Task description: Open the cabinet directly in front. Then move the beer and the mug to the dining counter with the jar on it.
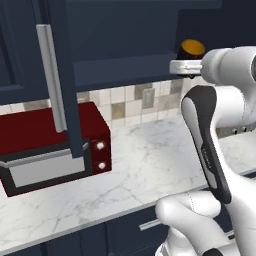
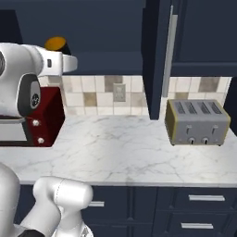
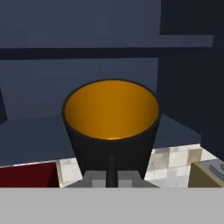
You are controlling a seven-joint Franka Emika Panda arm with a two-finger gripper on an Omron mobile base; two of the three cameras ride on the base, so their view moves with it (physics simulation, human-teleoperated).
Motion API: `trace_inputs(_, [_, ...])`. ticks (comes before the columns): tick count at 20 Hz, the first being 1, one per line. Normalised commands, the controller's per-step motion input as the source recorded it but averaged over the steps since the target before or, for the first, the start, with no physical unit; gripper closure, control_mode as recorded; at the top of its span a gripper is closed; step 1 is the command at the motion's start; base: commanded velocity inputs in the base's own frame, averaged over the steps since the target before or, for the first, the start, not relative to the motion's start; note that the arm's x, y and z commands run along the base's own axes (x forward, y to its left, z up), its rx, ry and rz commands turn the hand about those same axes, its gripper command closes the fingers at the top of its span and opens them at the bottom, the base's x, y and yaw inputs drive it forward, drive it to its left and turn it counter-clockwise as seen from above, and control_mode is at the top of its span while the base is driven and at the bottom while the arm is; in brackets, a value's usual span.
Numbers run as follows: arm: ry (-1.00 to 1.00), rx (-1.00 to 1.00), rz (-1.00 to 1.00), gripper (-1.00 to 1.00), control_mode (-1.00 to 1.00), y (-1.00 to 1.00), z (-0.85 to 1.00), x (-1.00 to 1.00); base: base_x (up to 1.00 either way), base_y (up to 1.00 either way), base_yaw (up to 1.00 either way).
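Nearest the hand camera, the mug (image 3: 111, 127) sits black-walled with an orange interior, its handle caught between the gripper (image 3: 112, 173) fingers, which are drawn tight together on it. The mug is raised at the mouth of the cabinet (image 1: 125, 45), level with its lower shelf.

From left to right in the left base view: the cabinet's open door (image 1: 62, 80) with its long silver bar handle (image 1: 52, 77) hangs out over a red microwave (image 1: 50, 145) on the marble worktop (image 1: 145, 160); the mug's orange top (image 1: 192, 48) shows just above the arm's wrist.

From left to right in the right base view: the mug (image 2: 56, 44) again above the wrist, then a tiled backsplash (image 2: 106, 95), the second open door (image 2: 157, 60), and a grey four-slot toaster (image 2: 196, 121) on the worktop.
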Motion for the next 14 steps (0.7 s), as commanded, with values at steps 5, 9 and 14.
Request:
trace_inputs(5, [0.0, 0.0, 0.0, 1.0, 1.0, 0.0, 0.0, 0.0, -1.0, -0.3, 0.0])
trace_inputs(9, [0.0, 0.0, 0.0, 1.0, 1.0, 0.0, 0.0, 0.0, -1.0, -0.39, 0.42])
trace_inputs(14, [0.0, 0.0, 0.0, 1.0, 1.0, 0.0, 0.0, 0.0, -0.68, -0.13, 0.78])
